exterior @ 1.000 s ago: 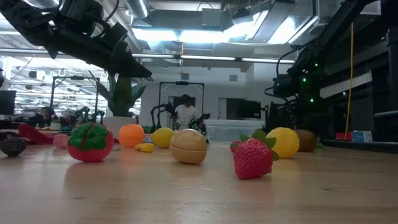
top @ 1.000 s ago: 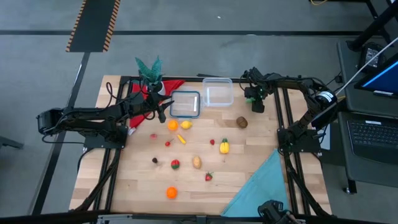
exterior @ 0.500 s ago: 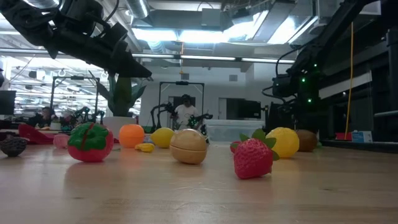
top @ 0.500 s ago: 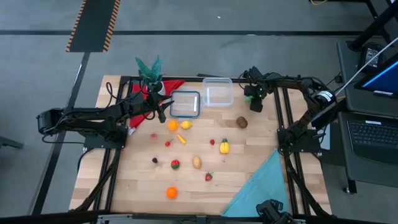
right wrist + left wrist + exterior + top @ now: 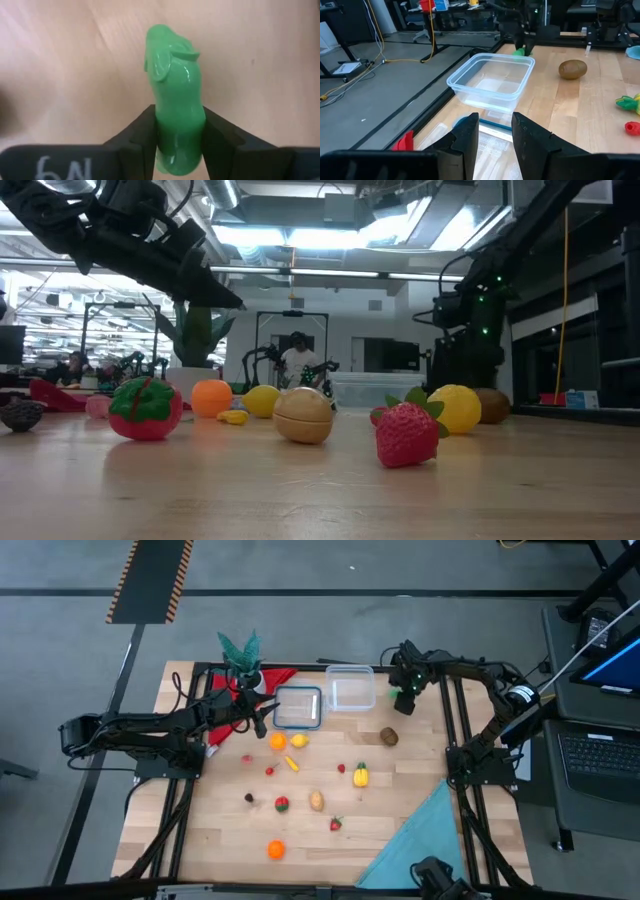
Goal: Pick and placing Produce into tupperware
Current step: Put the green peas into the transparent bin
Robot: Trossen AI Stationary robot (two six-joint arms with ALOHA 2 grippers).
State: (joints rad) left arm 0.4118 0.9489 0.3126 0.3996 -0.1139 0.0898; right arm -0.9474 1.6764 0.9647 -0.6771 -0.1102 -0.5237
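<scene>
The tub (image 5: 350,688) sits at the table's (image 5: 400,830) far edge, still empty. Just beside it, the right gripper (image 5: 404,692) has closed its fingers on a green pod (image 5: 176,120) (lifting comes next). The left gripper (image 5: 492,132) waits, fingers slightly parted, empty, over the lid (image 5: 297,707).

White characters on right gripper (image 5: 178,135) body, upside down, unclear.
</scene>
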